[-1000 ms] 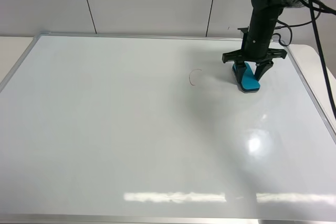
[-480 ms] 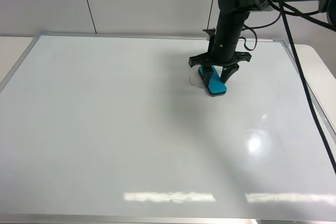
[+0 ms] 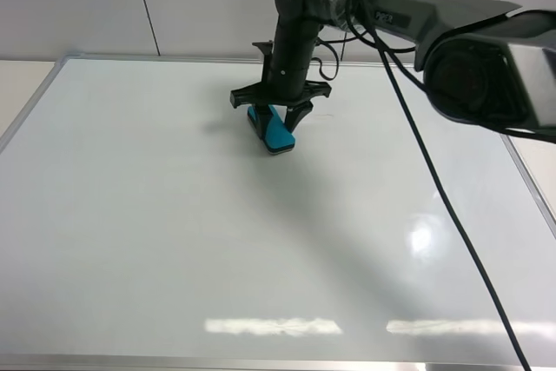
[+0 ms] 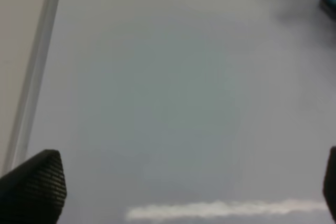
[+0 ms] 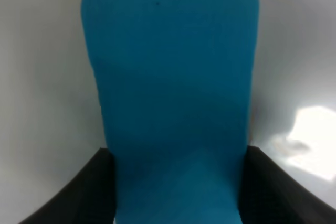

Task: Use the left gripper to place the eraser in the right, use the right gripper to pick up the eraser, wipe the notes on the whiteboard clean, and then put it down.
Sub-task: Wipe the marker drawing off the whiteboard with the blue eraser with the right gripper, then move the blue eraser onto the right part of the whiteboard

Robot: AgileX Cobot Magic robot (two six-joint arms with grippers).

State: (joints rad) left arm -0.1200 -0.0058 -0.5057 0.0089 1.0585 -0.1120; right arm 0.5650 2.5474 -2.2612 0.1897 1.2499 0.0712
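Note:
My right gripper [image 3: 274, 119] is shut on the teal eraser [image 3: 276, 135] and presses it onto the whiteboard [image 3: 130, 215], left of the board's middle near its far edge. The slim black arm reaches in from the right. In the right wrist view the eraser [image 5: 170, 93] fills the frame between the two black fingers [image 5: 89, 192]. Only a faint red trace shows on the board. My left gripper [image 4: 181, 184] is open and empty above the board; it does not show in the exterior high view. The eraser is a teal spot at the corner of the left wrist view [image 4: 329, 1].
The board's silver frame [image 3: 30, 97] runs along the left side and also shows in the left wrist view [image 4: 37, 66]. A white wall stands behind the board. Black cables [image 3: 434, 188] hang from the right arm across the board's right half.
My right gripper has slid the eraser leftward across the board, over the spot where a red loop stood. Most of the loop no longer shows.

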